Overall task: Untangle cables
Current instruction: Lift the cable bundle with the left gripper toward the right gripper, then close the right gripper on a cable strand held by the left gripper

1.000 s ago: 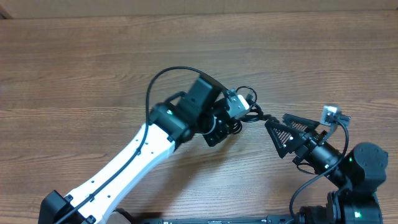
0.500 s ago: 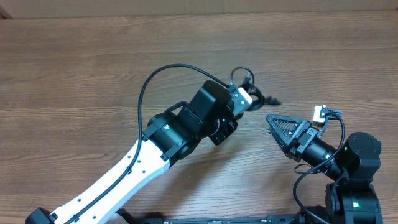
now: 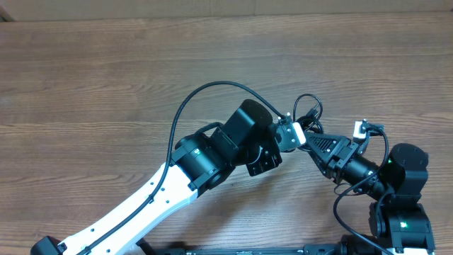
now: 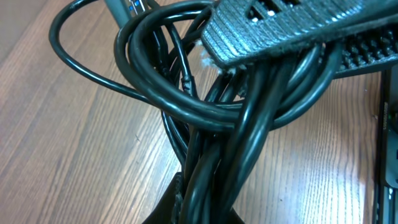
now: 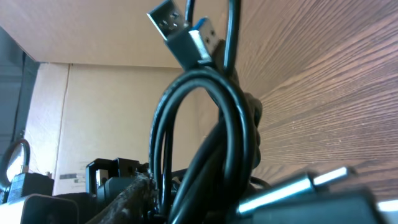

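Gripping cables [image 4: 249, 124] | left gripper [image 3: 300, 134] clamped on them | right gripper [image 3: 309, 140] touching

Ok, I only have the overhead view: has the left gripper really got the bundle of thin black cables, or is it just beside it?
Observer: It has it. In the left wrist view the black cables run down into the shut left gripper.
Operator: And the right gripper?
Observer: One ribbed grey finger pad of the right gripper lies across the top of the bundle, touching it.
Operator: Any plug ends free?
Observer: Yes. The right wrist view shows a silver USB plug and a blue-tipped plug sticking out above a loop.
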Robot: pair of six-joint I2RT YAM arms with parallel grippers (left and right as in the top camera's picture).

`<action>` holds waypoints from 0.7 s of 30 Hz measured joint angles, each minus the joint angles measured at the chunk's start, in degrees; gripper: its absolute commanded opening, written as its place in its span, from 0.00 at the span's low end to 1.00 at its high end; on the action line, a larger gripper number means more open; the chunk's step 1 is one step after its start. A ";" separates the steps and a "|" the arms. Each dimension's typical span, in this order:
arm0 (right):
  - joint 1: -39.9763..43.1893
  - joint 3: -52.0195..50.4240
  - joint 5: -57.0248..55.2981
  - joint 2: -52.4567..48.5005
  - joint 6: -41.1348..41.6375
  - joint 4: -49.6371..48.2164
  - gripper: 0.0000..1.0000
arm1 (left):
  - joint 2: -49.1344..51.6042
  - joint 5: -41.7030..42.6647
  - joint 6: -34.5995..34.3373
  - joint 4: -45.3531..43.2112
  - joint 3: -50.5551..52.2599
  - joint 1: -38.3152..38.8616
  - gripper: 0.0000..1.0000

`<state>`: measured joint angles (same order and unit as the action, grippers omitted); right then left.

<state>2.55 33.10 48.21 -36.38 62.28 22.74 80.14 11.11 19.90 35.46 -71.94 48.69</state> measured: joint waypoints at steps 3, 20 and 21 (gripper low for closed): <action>0.07 0.02 -0.72 0.00 0.02 -0.31 0.38 | 0.00 -1.11 -1.11 -2.05 0.02 0.00 0.04; 0.04 0.28 -1.29 -0.85 -2.93 1.49 0.43 | -1.33 -7.15 -15.34 -7.91 0.02 0.04 0.04; 0.02 0.28 -1.29 -1.55 -3.04 1.46 0.43 | -2.19 -6.60 -15.52 -8.22 0.02 0.04 0.04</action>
<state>2.57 33.39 46.92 -37.93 59.24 24.21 77.95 4.51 4.38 27.24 -71.92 48.73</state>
